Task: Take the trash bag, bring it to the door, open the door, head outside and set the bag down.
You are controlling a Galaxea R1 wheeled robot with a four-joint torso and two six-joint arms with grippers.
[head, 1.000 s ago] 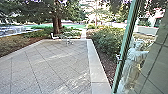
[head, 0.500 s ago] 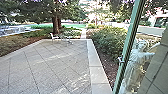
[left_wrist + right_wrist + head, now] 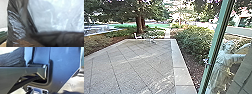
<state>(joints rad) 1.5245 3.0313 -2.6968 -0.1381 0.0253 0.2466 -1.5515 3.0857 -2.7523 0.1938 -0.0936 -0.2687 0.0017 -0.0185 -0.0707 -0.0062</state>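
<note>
The trash bag [image 3: 18,28] is right up close to the left wrist camera, its black plastic glossy and creased beside a pale, cloudy expanse; dark folds of it also lie near the robot's body in the right wrist view. Whether either gripper is clenched or released, I cannot tell. In the head view, the green edge of the door [image 3: 217,47] slants upward, with a pale statue [image 3: 225,65] behind it. Paving [image 3: 129,67] spreads ahead, bordered by light stone [image 3: 180,75] and shrubs [image 3: 191,40], towards a white chair [image 3: 137,36] and, beyond, a tree trunk [image 3: 139,25].
</note>
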